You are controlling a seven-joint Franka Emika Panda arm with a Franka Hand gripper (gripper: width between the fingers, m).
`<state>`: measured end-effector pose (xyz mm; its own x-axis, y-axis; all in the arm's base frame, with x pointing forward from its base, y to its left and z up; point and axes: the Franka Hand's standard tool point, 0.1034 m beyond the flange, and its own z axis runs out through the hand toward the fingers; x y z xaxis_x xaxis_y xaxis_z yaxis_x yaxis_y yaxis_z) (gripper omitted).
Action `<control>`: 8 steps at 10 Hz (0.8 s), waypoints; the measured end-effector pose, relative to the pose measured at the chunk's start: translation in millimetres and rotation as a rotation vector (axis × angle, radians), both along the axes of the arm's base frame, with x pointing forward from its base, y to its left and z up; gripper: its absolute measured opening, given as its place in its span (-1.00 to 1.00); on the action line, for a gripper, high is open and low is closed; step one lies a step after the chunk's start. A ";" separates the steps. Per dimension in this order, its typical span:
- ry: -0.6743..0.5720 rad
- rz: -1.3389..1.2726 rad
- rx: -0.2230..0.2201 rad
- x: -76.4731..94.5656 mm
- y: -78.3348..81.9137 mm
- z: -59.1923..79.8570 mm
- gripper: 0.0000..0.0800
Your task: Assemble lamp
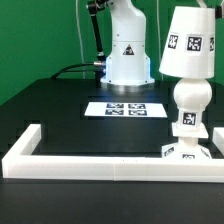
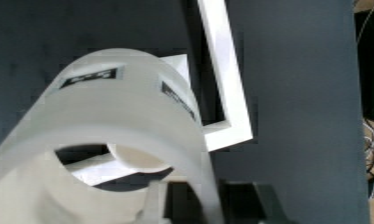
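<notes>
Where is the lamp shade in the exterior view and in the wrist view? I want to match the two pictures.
Exterior view: the shade is at the exterior view's upper right, above the bulb standing on the base.
Wrist view: the shade fills most of the near picture, its open end toward the camera.
Shared landmark: the white border rail.

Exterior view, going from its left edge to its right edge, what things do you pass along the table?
Border rail's end → marker board, with the robot's pedestal behind it → the lamp: base, bulb, shade stacked.
</notes>
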<state>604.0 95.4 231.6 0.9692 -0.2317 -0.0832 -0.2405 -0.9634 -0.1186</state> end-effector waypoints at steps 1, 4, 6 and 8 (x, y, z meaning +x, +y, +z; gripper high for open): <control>0.000 -0.001 -0.004 6.4 -0.8 -4.4 -0.88; -0.020 -0.003 -0.018 15.4 2.4 -25.8 -0.88; -0.022 0.003 -0.023 16.4 6.2 -38.3 -0.88; -0.024 0.003 -0.030 18.1 5.0 -49.9 -0.88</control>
<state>622.1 100.4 181.7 0.9715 -0.2311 -0.0526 -0.2352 -0.9673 -0.0952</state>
